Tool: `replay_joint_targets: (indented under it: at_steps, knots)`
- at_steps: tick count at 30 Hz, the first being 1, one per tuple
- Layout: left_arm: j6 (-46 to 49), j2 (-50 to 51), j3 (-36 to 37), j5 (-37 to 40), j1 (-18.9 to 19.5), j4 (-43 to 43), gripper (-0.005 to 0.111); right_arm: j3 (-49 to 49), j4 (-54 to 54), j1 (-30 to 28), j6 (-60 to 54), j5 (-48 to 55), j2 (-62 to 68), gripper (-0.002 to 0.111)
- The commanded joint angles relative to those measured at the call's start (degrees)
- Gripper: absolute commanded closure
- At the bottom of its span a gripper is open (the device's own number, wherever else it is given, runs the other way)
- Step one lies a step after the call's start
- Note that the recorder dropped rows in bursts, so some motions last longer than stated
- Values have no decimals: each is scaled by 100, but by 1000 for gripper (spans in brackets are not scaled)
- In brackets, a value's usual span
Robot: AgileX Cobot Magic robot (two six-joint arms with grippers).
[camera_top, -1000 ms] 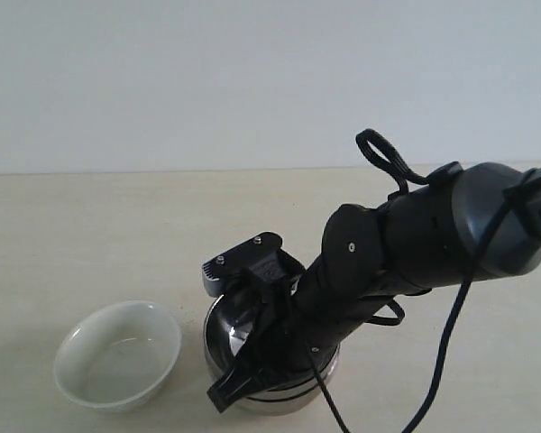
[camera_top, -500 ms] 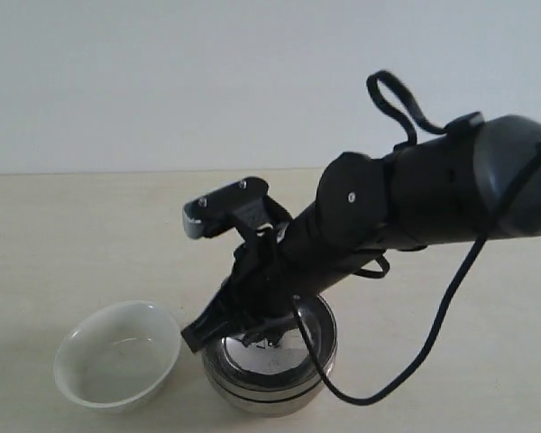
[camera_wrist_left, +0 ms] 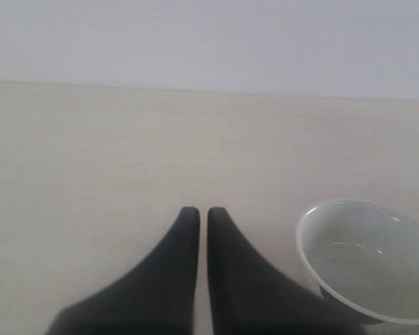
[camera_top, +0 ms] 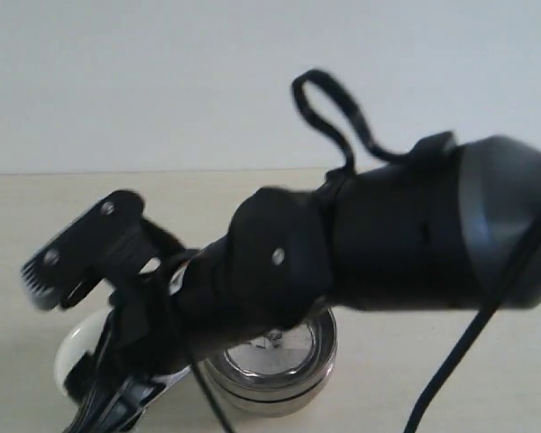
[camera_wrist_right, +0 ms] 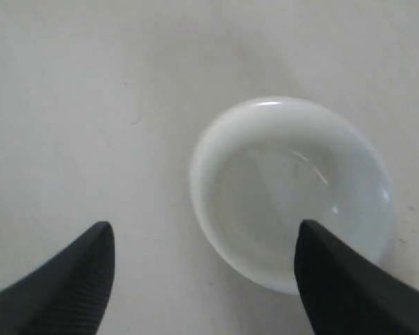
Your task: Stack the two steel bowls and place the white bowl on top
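Pale counter [camera_top: 36,207], plain wall [camera_top: 162,72]: ext. view has the two steel bowls [camera_top: 272,365] nested, so the right arm [camera_top: 397,234] leans low across the middle toward the white bowl [camera_top: 75,347] beside them. L wrist: left tool [camera_wrist_left: 197,213] pressed together, idle near that bowl. R wrist: right tool [camera_wrist_right: 204,234] spread wide over the bowl, prob. lining up a grab.
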Motion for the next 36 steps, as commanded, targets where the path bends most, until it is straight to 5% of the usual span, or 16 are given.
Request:
replay_joint_targets:
  at_steps: [1, 15, 27, 30, 36]
  knots:
    - [-27, -18, 17, -51, -29, 0, 103, -83, -30, 351, -347, -563, 420, 44]
    - [-27, -18, 17, -51, -29, 0, 103, -1229, -172, 330, -387, -576, 1831, 44]
    - [-27, -18, 17, -51, -29, 0, 103, -1243, -172, 89, -170, -536, 2107, 44]
    - [-27, -18, 17, -51, -29, 0, 103, -1243, -172, 89, -171, -520, 2107, 56]
    - [-27, -18, 17, -51, -29, 0, 103, -1243, -172, 89, -232, -319, 2120, 106]
